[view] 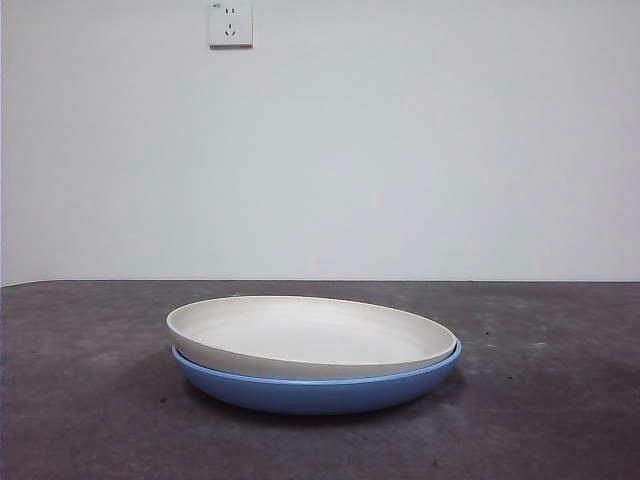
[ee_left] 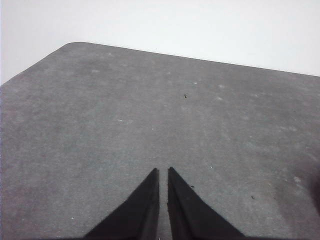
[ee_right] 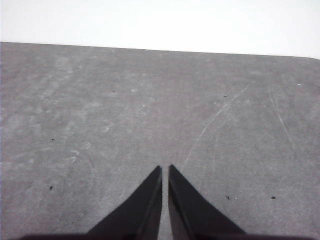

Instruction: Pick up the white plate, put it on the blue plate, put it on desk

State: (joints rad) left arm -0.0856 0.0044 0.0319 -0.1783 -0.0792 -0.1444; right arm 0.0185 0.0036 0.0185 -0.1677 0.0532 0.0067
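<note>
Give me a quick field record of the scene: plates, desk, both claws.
white plate: resting in the blue plate, tilted, its left side riding higher
blue plate: underneath, sitting on the desk
desk: dark grey, mottled
left claw: jaws shut, holding nothing, over bare desk, no plate in its view
right claw: jaws shut, holding nothing, over bare desk
wall socket: on the white wall behind

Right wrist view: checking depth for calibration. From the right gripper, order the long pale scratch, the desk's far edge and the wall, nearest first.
From the right gripper:
1. Long pale scratch, on the desk just ahead.
2. Desk's far edge, beyond the scratch.
3. Wall, behind the desk.
</note>
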